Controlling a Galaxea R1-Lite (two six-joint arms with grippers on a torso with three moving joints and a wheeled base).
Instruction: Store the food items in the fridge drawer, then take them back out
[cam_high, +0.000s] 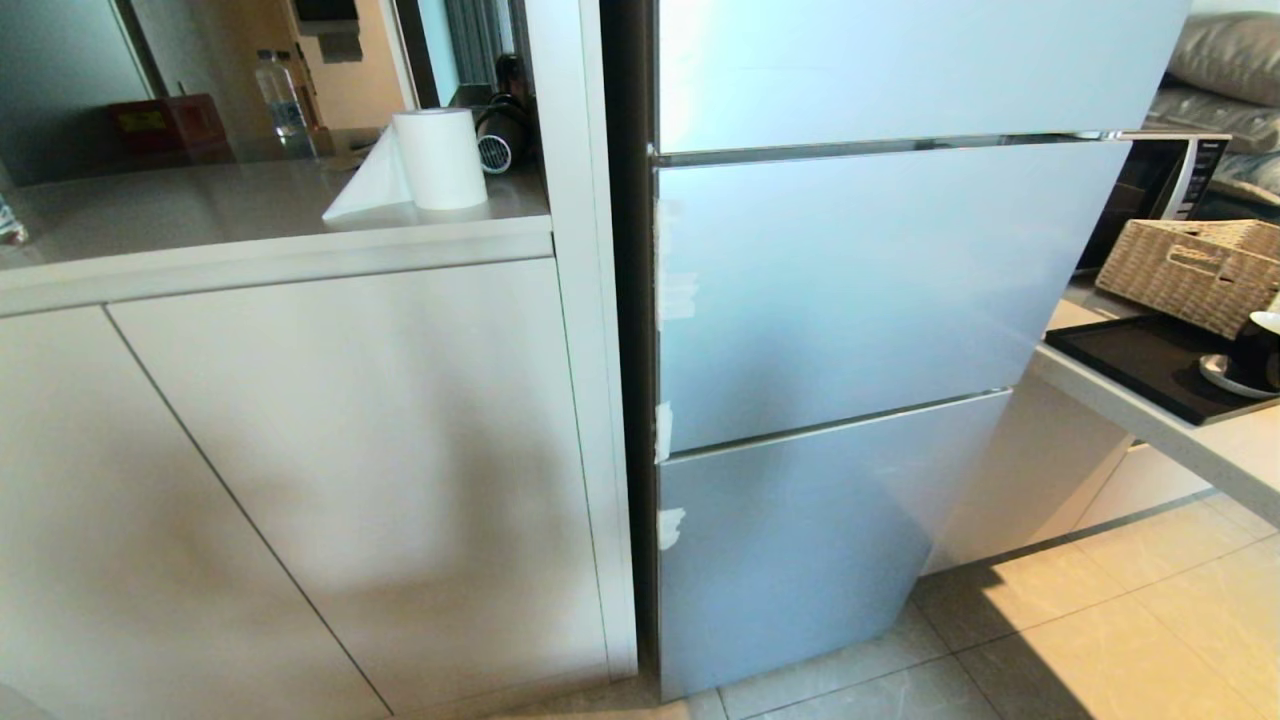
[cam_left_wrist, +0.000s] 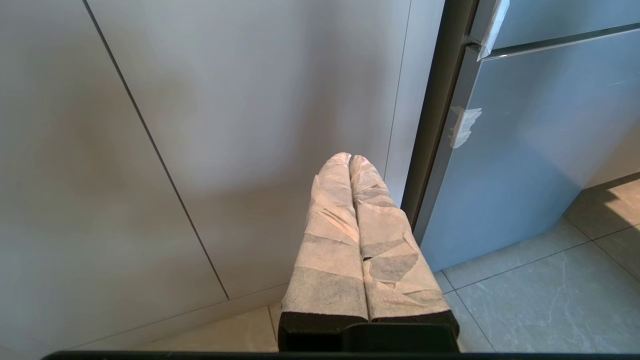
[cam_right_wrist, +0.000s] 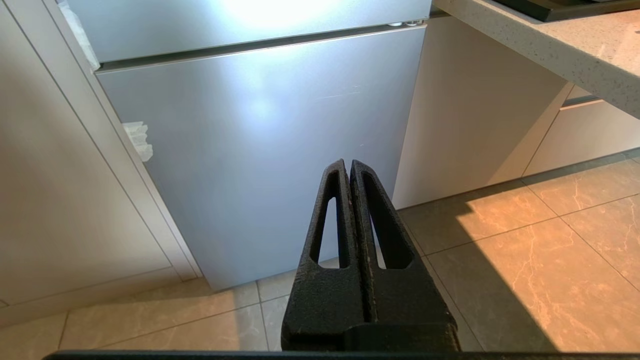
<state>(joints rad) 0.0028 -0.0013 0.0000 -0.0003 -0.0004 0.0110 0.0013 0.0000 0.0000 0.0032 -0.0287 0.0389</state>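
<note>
Both pincers (cam_left_wrist: 349, 159) (cam_right_wrist: 348, 164) clenched empty near closed fridge (cam_high: 850, 300); fruits unseen, likely smooth, slippery, needing grip around the middle.

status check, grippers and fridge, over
Left gripper shut, empty, facing cabinet. Right gripper shut, empty, facing fridge. All fridge doors closed; drawer and fruit not in view.

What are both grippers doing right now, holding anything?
Left gripper: shut, holding nothing, pointed at the white cabinet beside the fridge.
Right gripper: shut, holding nothing, facing the closed lower fridge door.
</note>
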